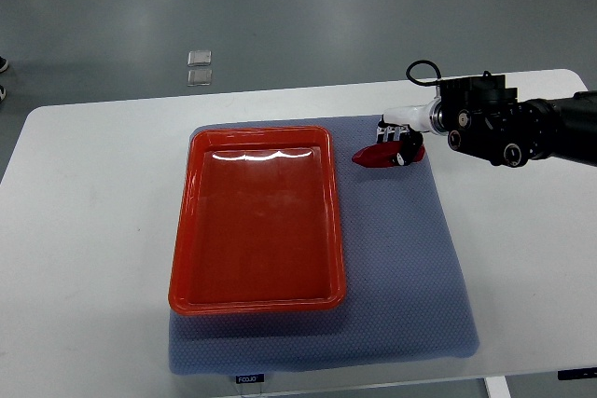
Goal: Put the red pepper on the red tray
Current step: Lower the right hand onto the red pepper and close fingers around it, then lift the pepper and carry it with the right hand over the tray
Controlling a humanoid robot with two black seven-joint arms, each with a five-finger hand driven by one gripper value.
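Pepper gripped beside tray; placement not yet made.

Nearest the front edge of the surface (84, 230): one blue mat (410, 277), carrying one red tray (256, 303), empty, toward the mat's left side. Farther back, just right of the tray's far right corner: one red pepper (378, 155), outside the tray, over the mat, whether resting or lifted not clear. Right hand (401, 137) entering from the right edge, fingers (390, 124) curled over the pepper's right end, pinching it. Left hand absent from view. Judged progress: grasp made; transfer leftward over the tray rim and release remaining. Beyond the far edge, on the floor: two small grey squares (200, 66).
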